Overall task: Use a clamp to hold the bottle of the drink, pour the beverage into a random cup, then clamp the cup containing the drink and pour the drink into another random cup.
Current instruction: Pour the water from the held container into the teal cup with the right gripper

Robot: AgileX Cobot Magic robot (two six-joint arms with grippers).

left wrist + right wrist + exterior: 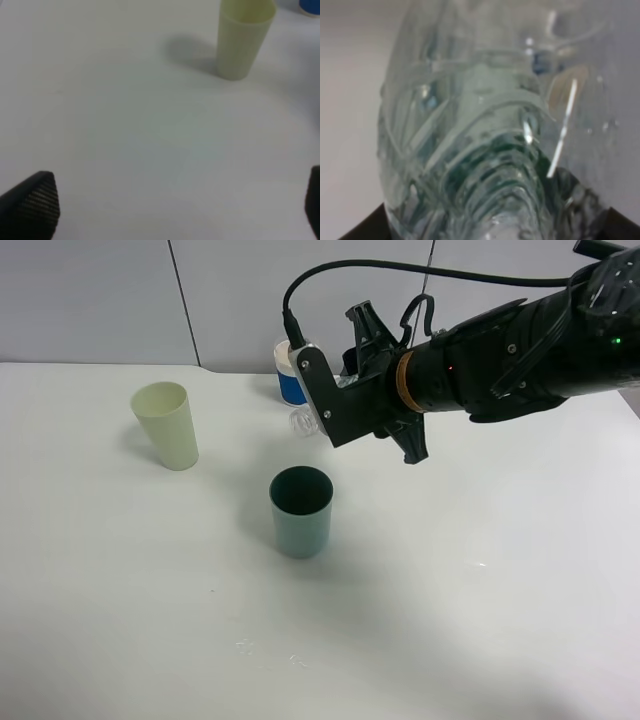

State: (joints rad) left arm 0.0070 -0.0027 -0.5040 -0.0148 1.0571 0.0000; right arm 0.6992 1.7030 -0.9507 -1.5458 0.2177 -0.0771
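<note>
The right gripper is gripping the bottle with its jaws closed on the body. It is holding the bottle in the air, lying almost sideways, with the neck end pointing to the left. From the high camera this clear end is showing just behind the far rim of the teal cup. The bottle is thin clear plastic with ribs and curved ridges, and small drops are sitting on its wall. The gripper is black and angular, with a black plate on its side and a black cable arching over it.

The teal cup is standing upright with straight sides and a dark inside, and I cannot tell if there is water in it. The pale yellow-green cup is tapered and matte, and it is standing well apart to the left. The white table is smooth, and wide bare room is lying in front and on both sides.

The left gripper is hanging wide open over bare table, and its fingertips are showing a fine knurled surface.

A blue-and-white cup is half hidden behind the arm. Most of the bottle is also hidden by the gripper, and the right wrist view is showing it only as a blurred close-up.
</note>
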